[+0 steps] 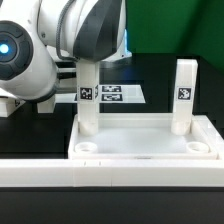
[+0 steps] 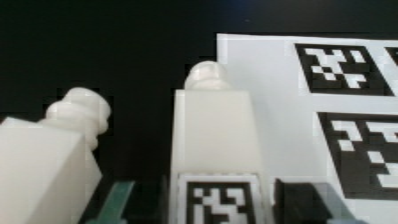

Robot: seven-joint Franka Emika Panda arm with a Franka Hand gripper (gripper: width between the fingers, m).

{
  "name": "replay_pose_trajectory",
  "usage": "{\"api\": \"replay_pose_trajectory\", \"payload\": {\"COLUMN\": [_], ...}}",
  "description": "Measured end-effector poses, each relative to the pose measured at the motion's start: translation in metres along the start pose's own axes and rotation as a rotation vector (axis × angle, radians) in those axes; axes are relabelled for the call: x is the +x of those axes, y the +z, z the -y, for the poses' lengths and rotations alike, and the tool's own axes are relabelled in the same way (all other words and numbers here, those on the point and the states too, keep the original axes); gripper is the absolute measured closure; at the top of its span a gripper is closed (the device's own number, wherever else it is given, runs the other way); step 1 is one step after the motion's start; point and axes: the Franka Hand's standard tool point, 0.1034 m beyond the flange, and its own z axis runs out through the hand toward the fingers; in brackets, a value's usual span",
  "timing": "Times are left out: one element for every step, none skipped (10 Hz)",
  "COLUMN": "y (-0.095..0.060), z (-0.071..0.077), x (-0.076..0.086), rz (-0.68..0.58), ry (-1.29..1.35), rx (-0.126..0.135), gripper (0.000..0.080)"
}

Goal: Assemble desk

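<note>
Just two upright legs [image 1: 88,100], one tabletop [image 1: 145,153]

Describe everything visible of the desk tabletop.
The tabletop is white, plastic-looking: a wide rectangle with a raised rim, lying flat on the black table. Both near round corner sockets are empty. In its far corners stand, upright, the exterior view's left leg and right leg. A white bar lies along its near edge.

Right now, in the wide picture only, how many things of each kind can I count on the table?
Tabletop: 1
Legs: 4, two upright and two by the gripper
Marker board: 1
Long white bar: 1
Total: 7
</note>
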Motion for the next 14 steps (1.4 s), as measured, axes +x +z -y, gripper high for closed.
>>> {"api": "replay_pose_trajectory", "payload": {"y": [0.000,0.000,0.000,-0.001,-0.006,-0.012,-0.017,-0.024,-0.034,-0.043,-0.050,-0.049,-0.048,-0.049], "z": [0.000,0.000,0.000,-0.001,-0.001,-0.004,-0.006,-0.005,-0.004,-0.002,-0.001,-0.003,-0.003,-0.003], "x": [0.000,0.000,0.000,0.000,-0.005,-0.013,-0.020,-0.030,-0.041,-0.050,-0.054,-0.050,-0.049,-0.048], "rz": [0.000,0.000,0.000,-0.002,-0.001,-0.003,-0.002,0.003,0.001,-0.007,-0.023,-0.049,-0.046,-0.057], "ry": [0.000,0.000,0.000,-0.003,-0.026,-0.044,-0.054,-0.066,-0.075,-0.078,-0.084,-0.083,-0.083,-0.082], "rx": [0.000,0.000,0.000,0.000,0.005,0.014,0.022,0.034,0.046,0.052,0.054,0.048,0.048,0.046], "gripper": [0.0515,0.0515,0.0515,0.0515,0.0515,0.0515,0.0515,0.0515,0.0515,0.0515,0.0515,0.0515,0.0515,0.0514]}}
